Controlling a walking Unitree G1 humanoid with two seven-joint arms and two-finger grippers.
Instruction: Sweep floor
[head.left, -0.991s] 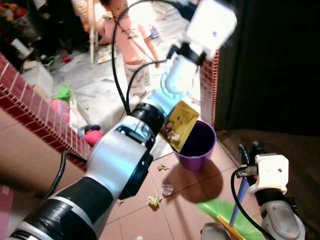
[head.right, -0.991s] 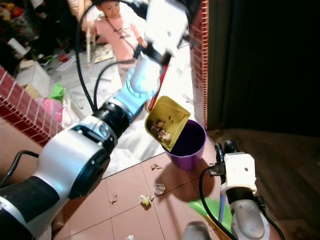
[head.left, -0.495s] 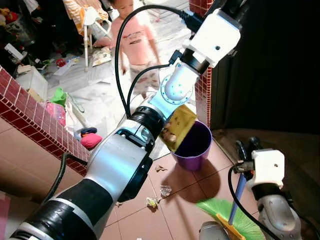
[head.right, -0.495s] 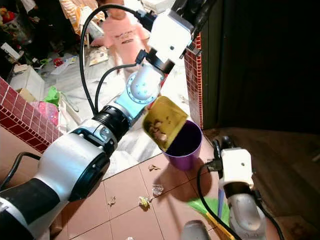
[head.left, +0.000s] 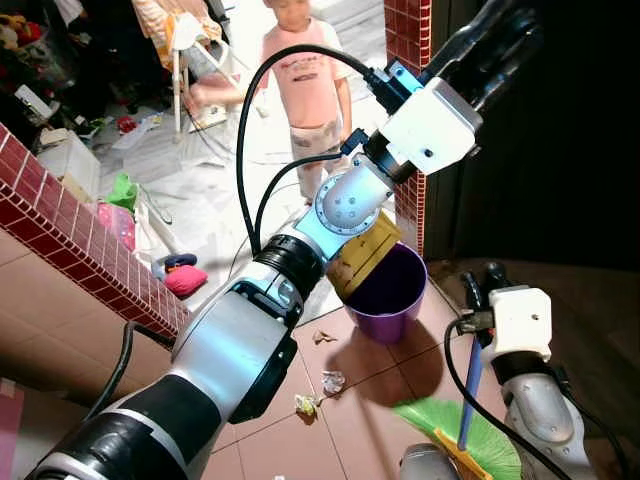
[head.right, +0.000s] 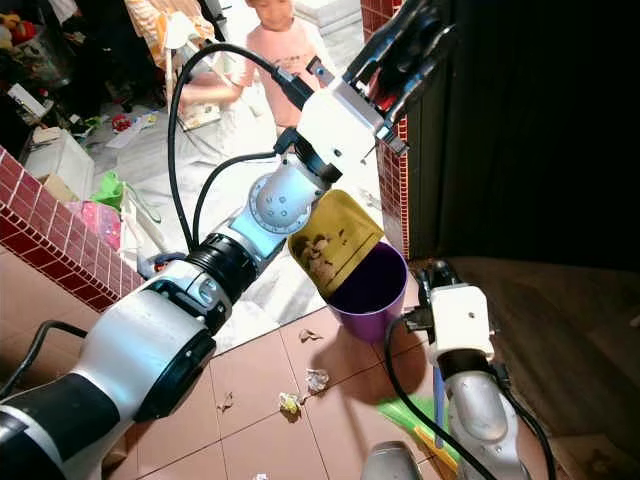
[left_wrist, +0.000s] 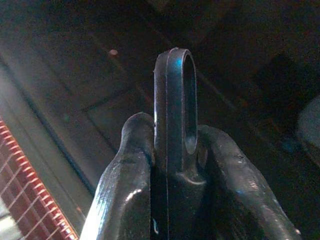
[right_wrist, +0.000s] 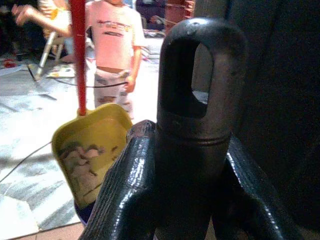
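My left gripper (head.right: 410, 50) is raised high and shut on the black end (left_wrist: 175, 115) of the dustpan's red handle. The yellow dustpan (head.left: 365, 250) hangs below it, tipped steeply with its mouth over the purple bin (head.left: 395, 300). Pale scraps lie inside the dustpan (right_wrist: 90, 150). At the lower right my right gripper (head.left: 480, 285) is shut on the black top (right_wrist: 200, 100) of the broom's blue handle (head.left: 470, 385). The green bristles (head.left: 470, 440) rest on the tiled floor. Paper scraps (head.left: 333, 381) lie on the tiles before the bin.
A person in a pink shirt (head.left: 310, 80) stands on the white floor behind the bin. A low red brick wall (head.left: 70, 230) runs along the left, with toys and clutter beyond it. A brick pillar (head.left: 410, 200) and a dark opening lie right of the bin.
The left arm has moved sideways and turned, tipping the dustpan more steeply over the bin. The person has stepped to the right. The camera has shifted slightly.
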